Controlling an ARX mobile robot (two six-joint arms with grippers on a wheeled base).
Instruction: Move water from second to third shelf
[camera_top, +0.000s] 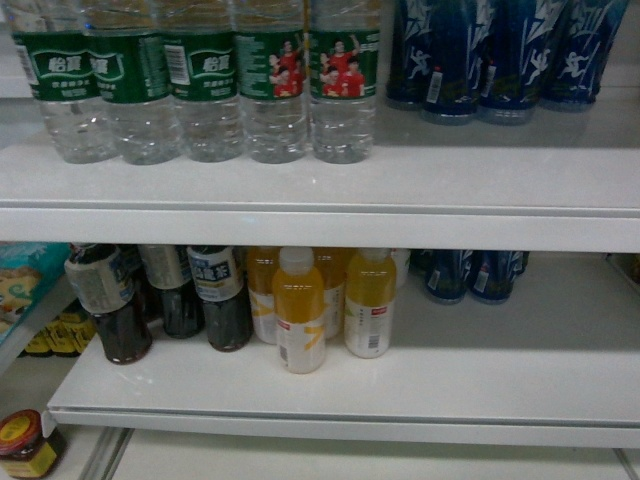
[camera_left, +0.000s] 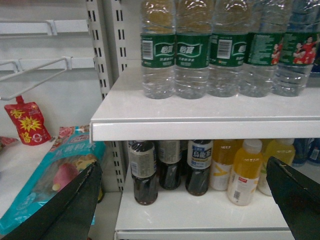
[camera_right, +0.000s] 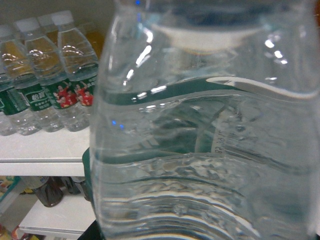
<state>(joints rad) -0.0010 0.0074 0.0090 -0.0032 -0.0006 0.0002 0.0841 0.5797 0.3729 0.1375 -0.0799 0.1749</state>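
Holding the water bottle (camera_right: 200, 140) hard against its camera, our right gripper presumably clamps it, though its jaws are hidden. Our left gripper (camera_left: 185, 200) hangs wide open, empty, facing the lower shelf (camera_left: 200, 212).

Top white metal shelf (camera_top: 320, 190) has a bunch of dark blue plastic bottles with white figures on them (camera_top: 500, 60) off to the right. Shelf below holds three dark brown drink bottles with pale labels (camera_top: 160, 300) on the left, yellow-orange juice bottles with white caps (camera_top: 300, 310) in the middle, and more blue ones at the back right. A red-lidded glass jar (camera_top: 25, 445) sits down in the bottom-left corner. Over on the neighbouring rack there's a teal snack bag (camera_left: 55, 175) and a red pouch standing below a wire hook (camera_left: 27, 122).
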